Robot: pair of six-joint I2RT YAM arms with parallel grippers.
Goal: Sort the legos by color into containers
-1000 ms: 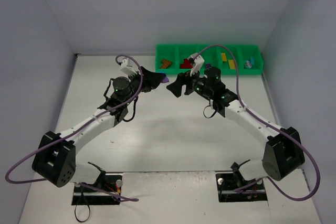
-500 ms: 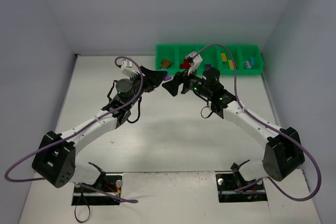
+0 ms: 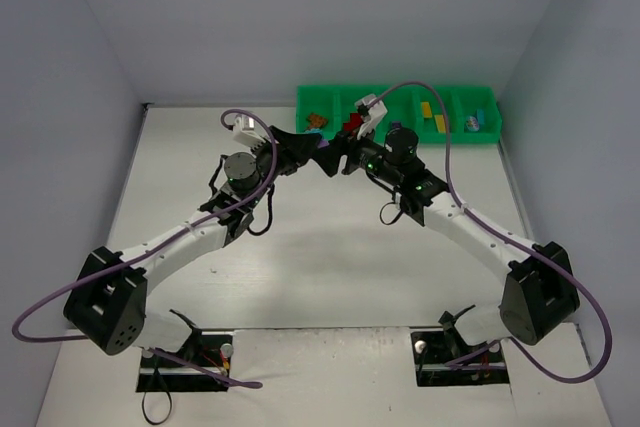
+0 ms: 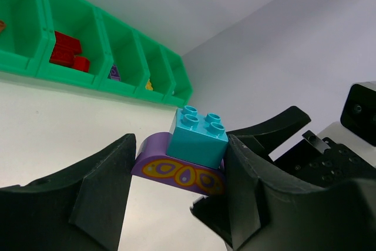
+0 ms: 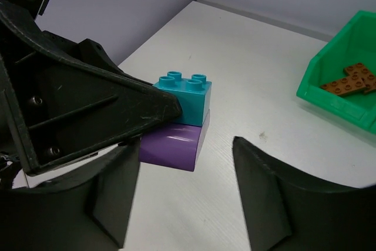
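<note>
My left gripper (image 4: 179, 160) is shut on a purple curved brick (image 4: 176, 171) with a light blue brick (image 4: 198, 136) stacked on top. In the top view it (image 3: 316, 151) is in front of the green tray's (image 3: 400, 90) left end. My right gripper (image 5: 187, 160) is open, and its fingers straddle the same stack: the purple brick (image 5: 173, 145) and the light blue brick (image 5: 187, 101). In the top view it (image 3: 336, 159) meets the left gripper tip to tip. The tray holds brown bricks (image 3: 316, 119), red bricks (image 3: 352, 125), yellow bricks (image 3: 432, 115) and a light blue brick (image 3: 474, 121).
The tray's compartments run along the far table edge, and its wall shows in the left wrist view (image 4: 35, 74) and the right wrist view (image 5: 335, 95). A small purple brick (image 4: 114, 73) lies in the middle compartment. Grey walls close in the table on three sides.
Both grippers have moved toward each other. The left one carried the stack right and the right one swung left, so that its open fingers now sit around the stack.
</note>
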